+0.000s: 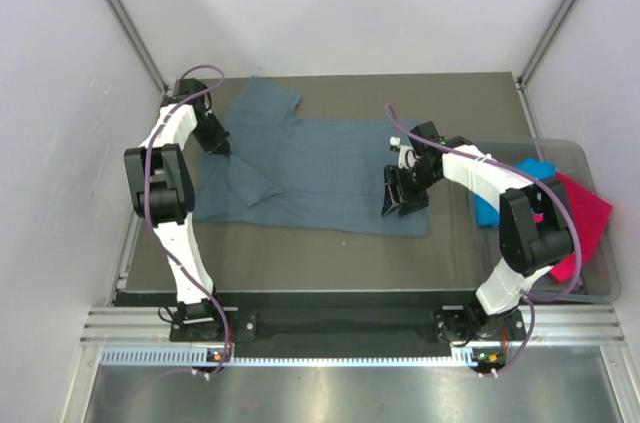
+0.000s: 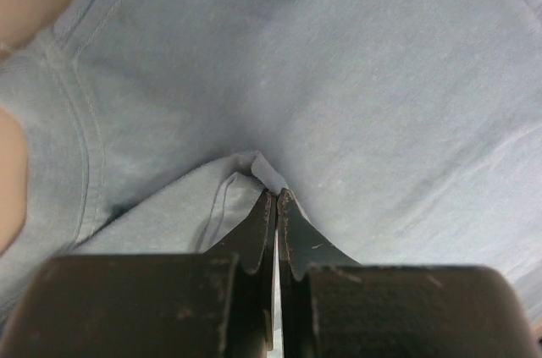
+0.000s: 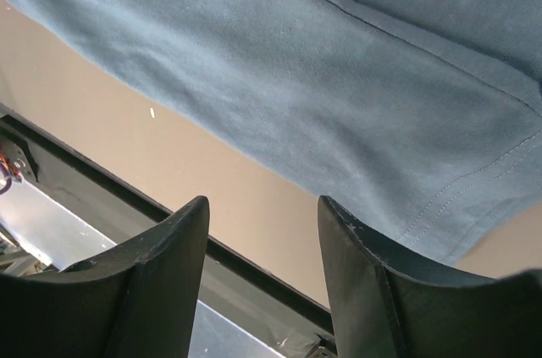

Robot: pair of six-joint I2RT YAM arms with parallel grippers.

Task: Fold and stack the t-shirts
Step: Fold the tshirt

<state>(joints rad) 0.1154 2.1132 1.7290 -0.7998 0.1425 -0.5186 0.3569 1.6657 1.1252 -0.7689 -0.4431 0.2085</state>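
The left arm (image 1: 160, 188) rises from its base at the near edge, folds at a high elbow and reaches toward the far left, with its wrist bent downward. The left gripper (image 1: 217, 147) points down, its jaws pressed together on a small fold of the slate-blue t-shirt (image 2: 339, 79) pinched at the tips. The right arm (image 1: 505, 213) climbs from its base, bends at the elbow and stretches leftward toward the centre. The right gripper (image 1: 402, 205) sits low, tips angled toward the near edge, jaws parted with nothing between them. Its fingers (image 3: 161, 239) seem to hang just clear of the surface, though the wrist view leaves that uncertain.
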